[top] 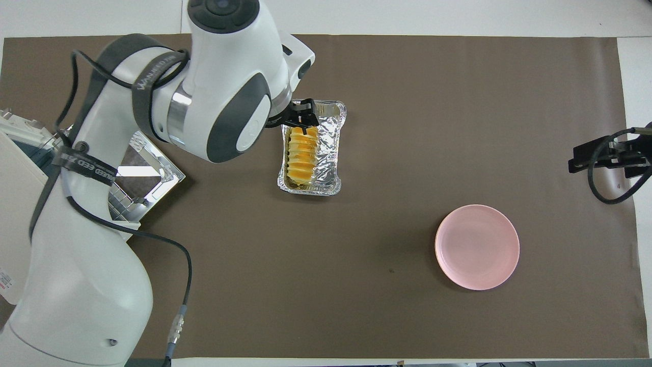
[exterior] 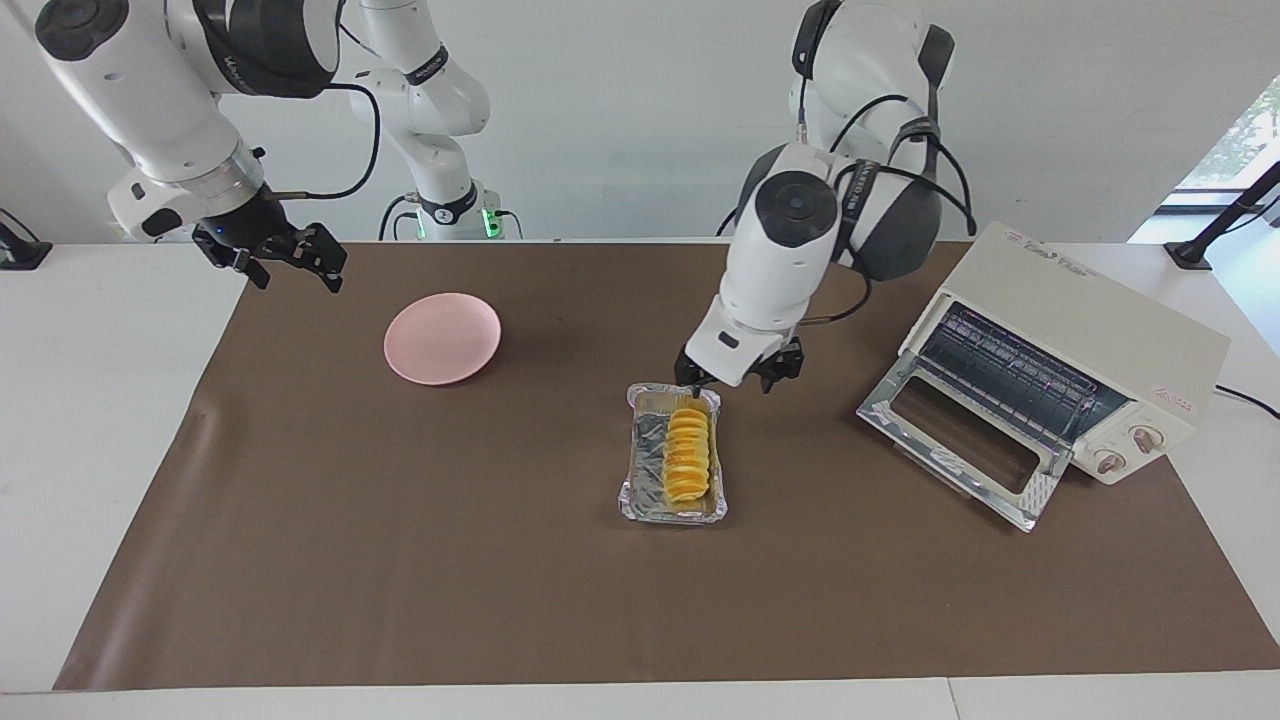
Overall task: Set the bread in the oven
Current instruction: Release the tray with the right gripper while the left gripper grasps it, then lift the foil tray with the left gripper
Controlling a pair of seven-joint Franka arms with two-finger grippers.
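The bread (exterior: 687,455), a ridged golden-yellow loaf, lies in a crinkled silver foil tray (exterior: 643,465) in the middle of the brown mat. It also shows in the overhead view (top: 300,155), in the tray (top: 330,148). My left gripper (exterior: 735,385) hangs open high over the tray, one fingertip (exterior: 697,398) well above the bread's end; in the overhead view it (top: 304,120) covers that end. The cream-white oven (exterior: 1085,335) stands at the left arm's end of the table, its glass door (exterior: 950,440) dropped open. My right gripper (exterior: 292,262) waits, open and empty, in the air over the mat's edge.
A round pink plate (exterior: 442,338) lies empty on the mat toward the right arm's end, nearer to the robots than the tray; it also shows in the overhead view (top: 477,247). The oven's open door (top: 137,178) juts out onto the mat toward the tray.
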